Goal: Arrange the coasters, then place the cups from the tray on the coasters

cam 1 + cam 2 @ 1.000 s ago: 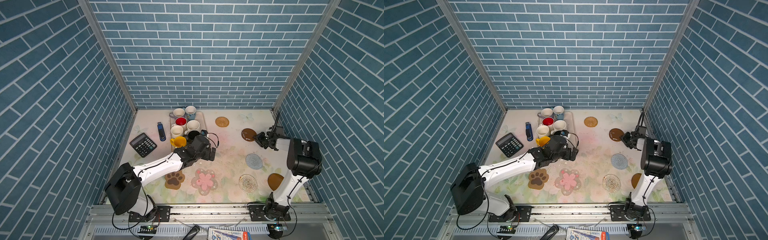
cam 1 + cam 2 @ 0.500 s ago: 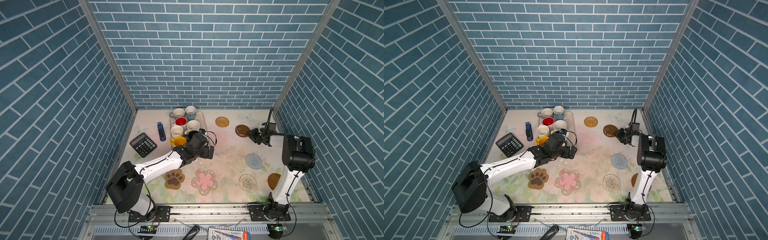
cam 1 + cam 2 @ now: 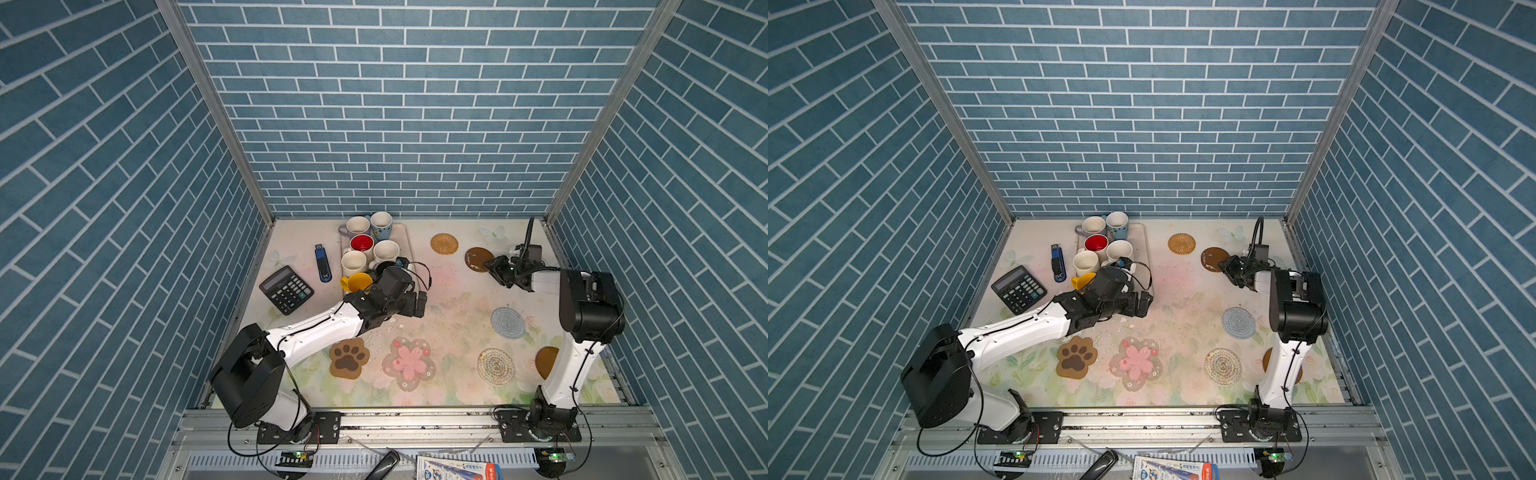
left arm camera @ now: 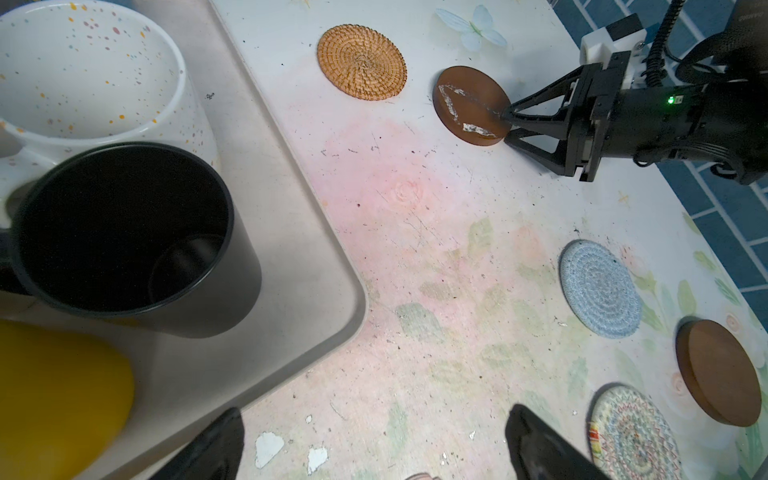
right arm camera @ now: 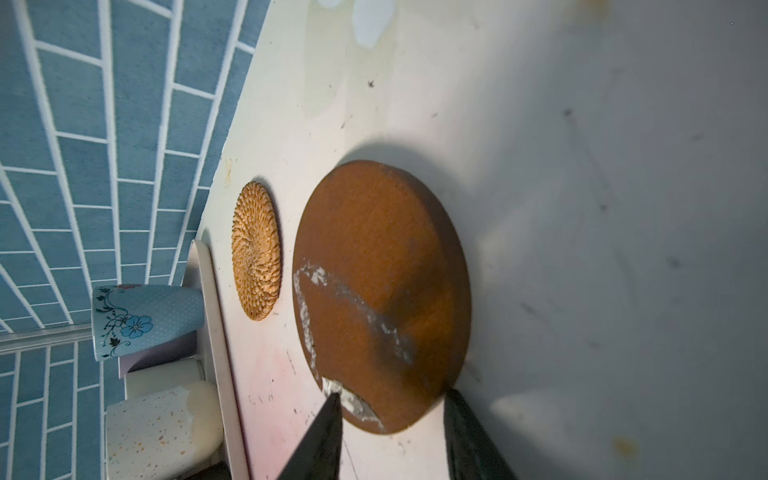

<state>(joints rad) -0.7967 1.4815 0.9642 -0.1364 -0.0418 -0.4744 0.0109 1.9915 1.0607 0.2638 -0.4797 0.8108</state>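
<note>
**Desk:** First entry, the right pincer. State and reason?

**Operator:** Item, right pincer (image 3: 493, 266), right of centre in both top views. I read its jaws as parted, one tip on either side of the near rim of a brown disc (image 3: 478, 258). The disc lies flat on the counter (image 3: 453, 291), so I judge nothing is gripped. It sits just beside the woven tan coaster (image 3: 444, 243) without touching it. I take that as a row forming along the back.

**Desk:** And the left?

**Operator:** Item, left pincer (image 3: 414, 306), centre frame, jaws spread wide and empty. It hangs over bare counter just off the rounded corner of the tray (image 4: 299, 257). I judge it is placed there for the black cup (image 4: 124, 232), nearest that corner, with the yellow cup (image 3: 357, 282) beside it.

**Desk:** Remaining stock?

**Operator:** Seven cups (image 3: 385, 250), all in the tray, upper middle, packed close. On the right are the pale blue knit (image 3: 508, 323), whitish woven (image 3: 496, 365) and second brown disc (image 3: 545, 361). Along the lower middle are the paw (image 3: 349, 358) and pink flower (image 3: 409, 363). None carries a cup.

**Desk:** Clearances?

**Operator:** There is open counter through the centre, between the arms. Tight spots are the tray's low rim, the crowded cups, and the right arm standing in front of the second brown disc. The calculator (image 3: 286, 289) at left is clear of the work.
</note>
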